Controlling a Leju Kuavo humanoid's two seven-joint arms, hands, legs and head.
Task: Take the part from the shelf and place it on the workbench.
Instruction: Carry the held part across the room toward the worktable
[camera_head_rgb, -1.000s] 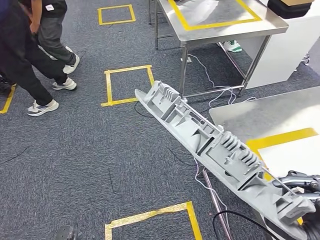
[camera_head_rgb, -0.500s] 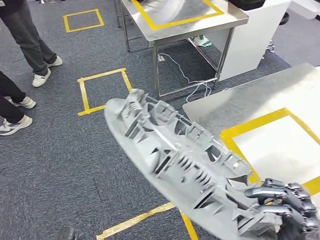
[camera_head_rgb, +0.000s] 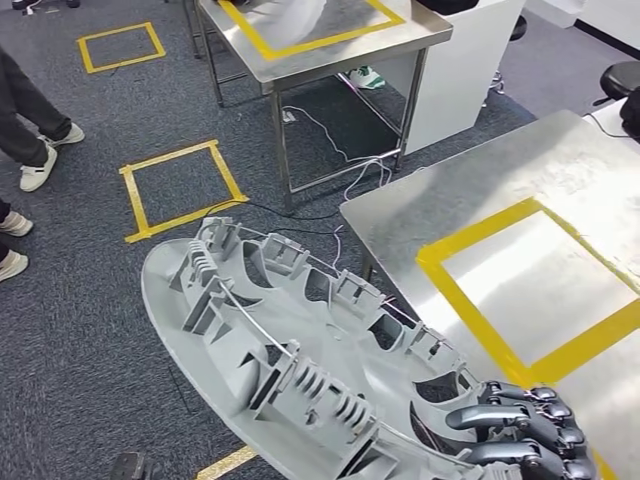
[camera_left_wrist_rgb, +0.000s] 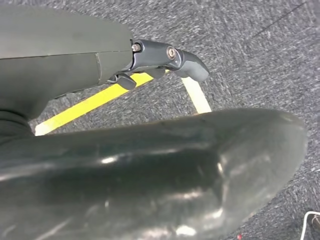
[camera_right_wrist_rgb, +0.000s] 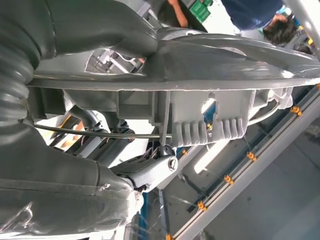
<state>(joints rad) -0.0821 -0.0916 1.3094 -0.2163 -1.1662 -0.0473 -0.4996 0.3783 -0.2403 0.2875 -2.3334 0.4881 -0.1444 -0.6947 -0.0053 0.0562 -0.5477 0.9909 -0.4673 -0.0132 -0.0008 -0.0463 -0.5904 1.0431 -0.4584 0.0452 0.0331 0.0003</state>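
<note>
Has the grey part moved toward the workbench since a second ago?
Cannot tell: the whole head view shifted. The grey part now shows its ribbed face, near the workbench corner.

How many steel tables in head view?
2: one bare steel table with yellow tape outline top centre, one steel workbench with yellow tape rectangle at right. Others may lie out of frame.

We've got open room on the near tabletop (camera_head_rgb: 453, 205): the patch inside its yellow tape frame (camera_head_rgb: 483, 325) is bare. The long grey part (camera_head_rgb: 287, 350) in our right robot hand (camera_head_rgb: 528, 430) juts out over the carpet (camera_head_rgb: 90, 330), with people's feet (camera_head_rgb: 34, 170) off left and a second steel table (camera_head_rgb: 332, 45) beyond.
</note>
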